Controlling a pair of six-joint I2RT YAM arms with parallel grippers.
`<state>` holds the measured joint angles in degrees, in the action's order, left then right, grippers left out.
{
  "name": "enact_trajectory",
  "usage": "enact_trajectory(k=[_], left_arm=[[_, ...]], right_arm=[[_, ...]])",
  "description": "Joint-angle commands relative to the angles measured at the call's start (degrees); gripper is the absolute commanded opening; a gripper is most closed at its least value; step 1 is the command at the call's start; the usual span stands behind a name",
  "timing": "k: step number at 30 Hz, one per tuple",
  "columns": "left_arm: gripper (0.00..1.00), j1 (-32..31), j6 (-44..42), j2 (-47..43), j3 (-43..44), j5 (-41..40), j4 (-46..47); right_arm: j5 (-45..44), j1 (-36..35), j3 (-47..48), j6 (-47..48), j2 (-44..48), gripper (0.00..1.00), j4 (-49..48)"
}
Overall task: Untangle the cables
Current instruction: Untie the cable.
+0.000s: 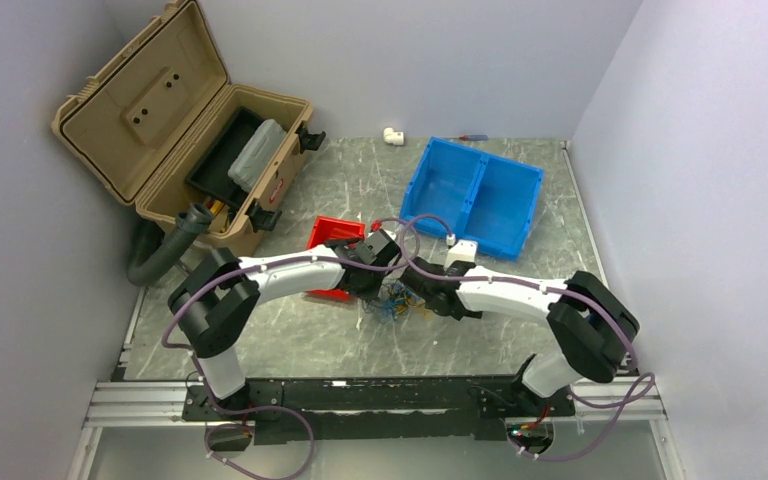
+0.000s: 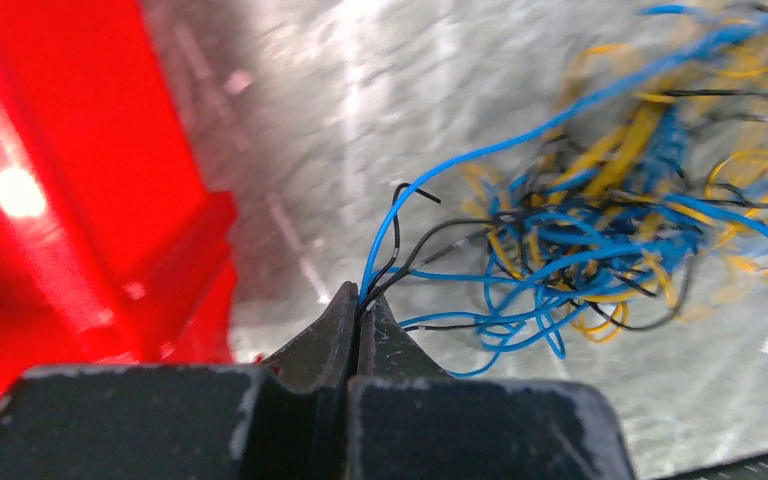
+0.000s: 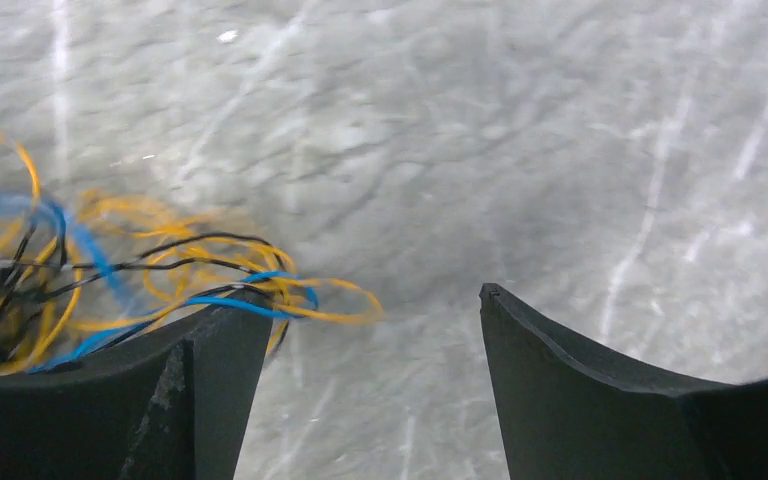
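Observation:
The cables (image 1: 397, 300) form a small tangle of yellow, blue and black wires on the grey table between the two grippers. In the left wrist view the tangle (image 2: 600, 230) lies ahead and to the right. My left gripper (image 2: 365, 300) is shut on a few blue and black strands that lead into the tangle. In the right wrist view the cables (image 3: 140, 270) lie at the left, with loops over my left finger (image 3: 220, 350). My right gripper (image 3: 375, 310) is open with the ends of some loops between its jaws, just right of the tangle (image 1: 430, 297).
A red bin (image 1: 332, 237) stands just behind the left gripper, close on the left in the left wrist view (image 2: 70, 180). A blue two-compartment bin (image 1: 476, 195) sits at the back right. An open tan toolbox (image 1: 175, 130) stands at the back left.

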<state>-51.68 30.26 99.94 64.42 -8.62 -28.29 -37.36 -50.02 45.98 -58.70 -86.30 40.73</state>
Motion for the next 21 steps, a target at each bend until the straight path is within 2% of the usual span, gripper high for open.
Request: enact_trajectory(k=[1,4,7,13,15,16,18,21], left_arm=[[0.0,-0.42,2.8,-2.02,1.59,-14.75,-12.35],[0.0,-0.97,2.73,-2.38,1.33,-16.01,-13.55],[0.0,-0.99,1.02,-3.39,-0.5,-11.51,-9.54],[0.0,-1.05,0.78,-2.66,0.29,-12.63,-10.6],[0.0,-1.06,-0.97,-3.99,-0.92,-9.37,-7.34],[0.0,-1.05,-2.11,-4.9,-1.8,-5.09,-4.79],[0.0,-1.06,-3.65,-7.1,-4.09,2.28,0.56],[0.0,-0.95,-3.79,-8.83,-6.07,10.35,6.66]], right_arm=[[-10.02,1.28,-0.59,-9.05,3.53,0.77,12.71],[-9.81,2.56,-1.46,-7.8,6.65,0.77,11.86],[-8.69,3.24,-2.59,-5.76,10.92,0.76,9.49],[-5.57,9.4,-4.91,-0.98,21.89,0.76,7.31],[-4.9,10.01,-4.91,0.71,25.64,0.76,6.45],[-3.64,10.03,-5.24,3.34,27.8,0.76,4.4],[3.42,10.04,-7.24,12.54,32.64,0.77,-3.59],[18.96,10.03,-11.37,22.31,40.0,0.8,-14.68]])
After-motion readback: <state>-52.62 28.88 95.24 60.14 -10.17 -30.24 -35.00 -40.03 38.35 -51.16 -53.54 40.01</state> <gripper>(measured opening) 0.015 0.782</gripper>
